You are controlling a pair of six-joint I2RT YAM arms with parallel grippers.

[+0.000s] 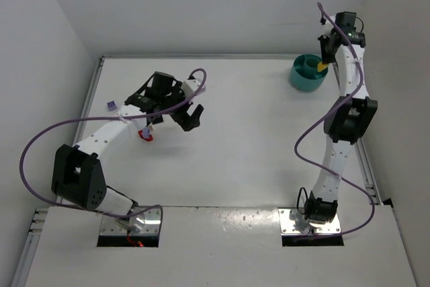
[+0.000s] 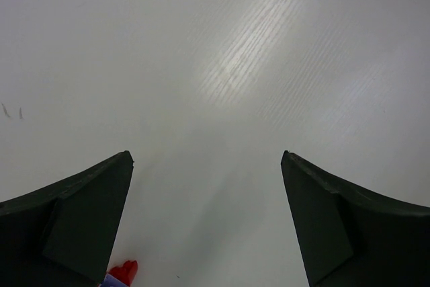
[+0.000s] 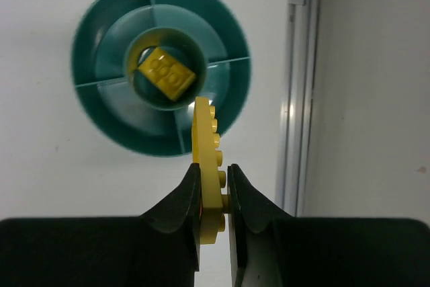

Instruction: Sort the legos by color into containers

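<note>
Your right gripper (image 3: 213, 179) is clenched on a yellow plate (image 3: 205, 139) over the teal tub (image 3: 101, 25) at the desk's (image 1: 255, 146) far right. Your left gripper (image 2: 205, 156) hangs released near a red lego (image 2: 124, 272).

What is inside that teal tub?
The tub holds one yellow brick in its middle cup. The outer sections look empty where visible; a yellow plate in the right gripper hides part of one.

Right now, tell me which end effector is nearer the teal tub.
Right. The right end effector hangs just above the teal tub, pinching a yellow lego; the left end effector is far across the table, open, beside a red lego.
</note>
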